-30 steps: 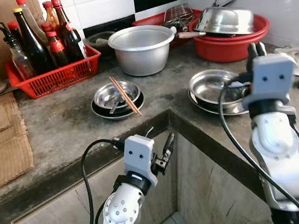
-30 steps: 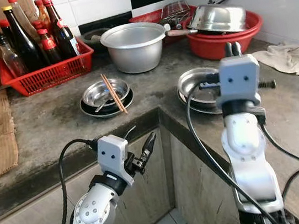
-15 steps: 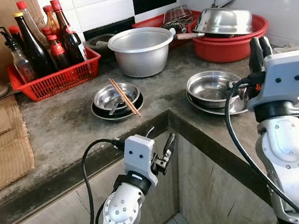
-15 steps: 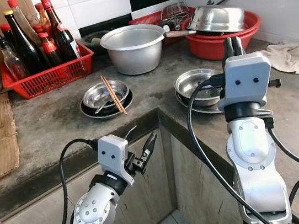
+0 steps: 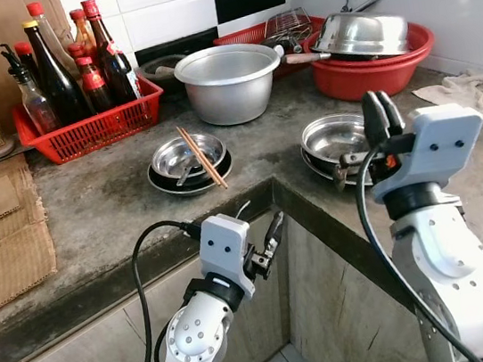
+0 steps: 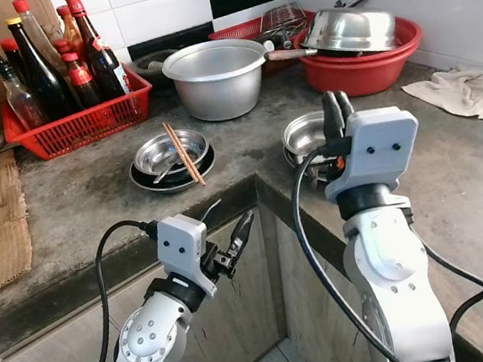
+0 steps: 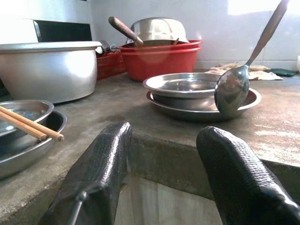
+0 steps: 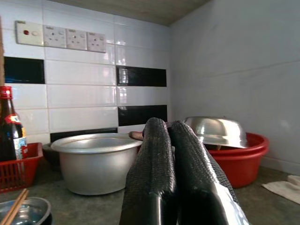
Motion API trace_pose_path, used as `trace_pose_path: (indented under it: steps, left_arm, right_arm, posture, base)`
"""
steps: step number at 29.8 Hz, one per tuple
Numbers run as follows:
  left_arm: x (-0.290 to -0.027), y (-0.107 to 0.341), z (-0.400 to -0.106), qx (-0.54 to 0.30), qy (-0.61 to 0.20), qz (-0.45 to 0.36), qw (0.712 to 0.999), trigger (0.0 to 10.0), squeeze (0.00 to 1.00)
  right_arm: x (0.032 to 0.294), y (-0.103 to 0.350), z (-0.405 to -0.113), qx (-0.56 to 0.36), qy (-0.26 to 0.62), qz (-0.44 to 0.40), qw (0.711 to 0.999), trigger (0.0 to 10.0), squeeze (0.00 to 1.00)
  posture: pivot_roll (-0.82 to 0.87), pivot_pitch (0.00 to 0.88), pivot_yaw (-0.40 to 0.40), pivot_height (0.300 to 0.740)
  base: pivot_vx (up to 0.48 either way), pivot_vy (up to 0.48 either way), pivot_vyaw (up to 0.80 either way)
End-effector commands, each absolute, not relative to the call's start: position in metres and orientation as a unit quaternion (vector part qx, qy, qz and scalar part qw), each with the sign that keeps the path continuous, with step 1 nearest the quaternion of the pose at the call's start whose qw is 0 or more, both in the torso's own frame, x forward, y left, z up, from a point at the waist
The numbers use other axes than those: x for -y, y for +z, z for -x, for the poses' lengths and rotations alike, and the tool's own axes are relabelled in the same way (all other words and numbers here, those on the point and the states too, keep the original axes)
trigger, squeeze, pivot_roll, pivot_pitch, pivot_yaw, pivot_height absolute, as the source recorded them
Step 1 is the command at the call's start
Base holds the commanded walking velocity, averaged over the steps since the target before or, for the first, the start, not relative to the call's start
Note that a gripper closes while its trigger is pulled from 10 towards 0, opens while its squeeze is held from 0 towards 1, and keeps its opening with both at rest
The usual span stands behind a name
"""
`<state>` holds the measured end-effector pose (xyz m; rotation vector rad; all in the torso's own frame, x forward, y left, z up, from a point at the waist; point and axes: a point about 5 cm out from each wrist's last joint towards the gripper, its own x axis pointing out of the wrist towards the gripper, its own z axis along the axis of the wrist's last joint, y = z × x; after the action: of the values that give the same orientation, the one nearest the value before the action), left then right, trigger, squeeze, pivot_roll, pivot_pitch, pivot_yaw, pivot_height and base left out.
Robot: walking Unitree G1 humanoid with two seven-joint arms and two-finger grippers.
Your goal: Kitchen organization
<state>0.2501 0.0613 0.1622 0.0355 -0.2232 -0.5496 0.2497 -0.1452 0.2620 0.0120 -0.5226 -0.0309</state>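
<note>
The right gripper [image 5: 380, 116] has swung leftward since earlier, fingers pressed together on a spoon [image 7: 233, 89] hanging over the steel bowl [image 5: 336, 136] at centre right; the left gripper [image 5: 270, 235], jaws apart, idles lower centre; chopsticks [image 5: 202, 155] lie nearer it.

Glossy metal bowls [image 5: 336, 136] (counter [image 5: 101, 205] seemingly rough)

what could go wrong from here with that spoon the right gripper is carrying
The right gripper pinches the spoon only at its handle tip, so the hanging bowl end could swing or slip and strike the stacked steel bowls beneath it. If it heads for the small bowl, it may knock off the chopsticks lying loose across the rim.
</note>
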Motion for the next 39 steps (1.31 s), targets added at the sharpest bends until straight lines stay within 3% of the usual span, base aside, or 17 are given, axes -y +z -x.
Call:
trace_pose_path:
  steps: [1, 13, 39]
  left_arm:
    - [-0.0621, 0.1628, -0.25, 0.113, -0.268, -0.021, 0.957, 10.0, 0.0]
    - [-0.0615, 0.1625, -0.25, 0.111, -0.264, -0.024, 0.958, 10.0, 0.0]
    - [-0.0629, 0.1608, -0.2488, 0.105, -0.259, -0.023, 0.96, 10.0, 0.0]
  right_arm:
    - [0.1444, 0.2648, -0.2499, 0.26, -0.013, -0.009, 0.965, 10.0, 0.0]
    - [0.1416, 0.2714, -0.2555, 0.27, -0.012, -0.017, 0.963, 10.0, 0.0]
    - [0.1387, 0.2668, -0.2573, 0.257, -0.012, -0.02, 0.966, 10.0, 0.0]
  posture:
    - [0.0, 0.0, -0.006, 0.74]
    - [0.0, 0.0, -0.009, 0.74]
    - [0.0, 0.0, -0.006, 0.74]
  base:
    - [0.0, 0.0, 0.0]
    - [-0.06, 0.0, 0.0]
    - [-0.277, 0.0, 0.0]
